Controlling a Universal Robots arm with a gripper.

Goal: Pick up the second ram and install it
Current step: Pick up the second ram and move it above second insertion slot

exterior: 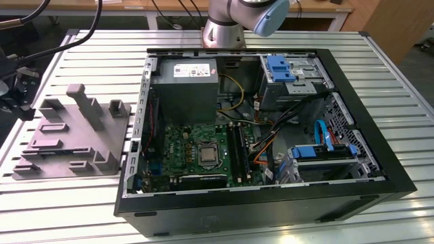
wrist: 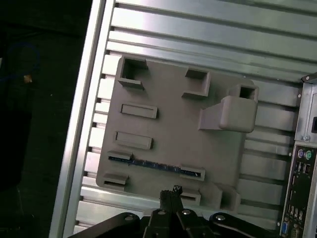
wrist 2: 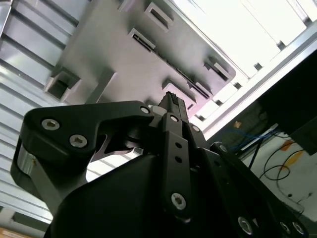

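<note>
**Exterior view:** A grey moulded plastic holder (exterior: 112,137) sits on the slatted aluminium bench (exterior: 379,71) at the exterior view's left. It lies just beside the open black computer case (exterior: 271,208), where a green motherboard (exterior: 183,147) lies below the grey power-supply box (exterior: 184,96).

**First wrist view:** The second ram (wrist: 153,165), a thin blue circuit strip, stands on edge in the holder's slots. The robot's black hand (wrist: 171,190) hovers near it, fingers together and empty. The strip looks light, stiff and probably fragile, best pinched mid-length across its flat faces. Raised slot blocks (wrist: 192,172) crowd its ends.

**Second wrist view:** The closed-up hand (wrist 2: 172,97) points at the holder.
</note>
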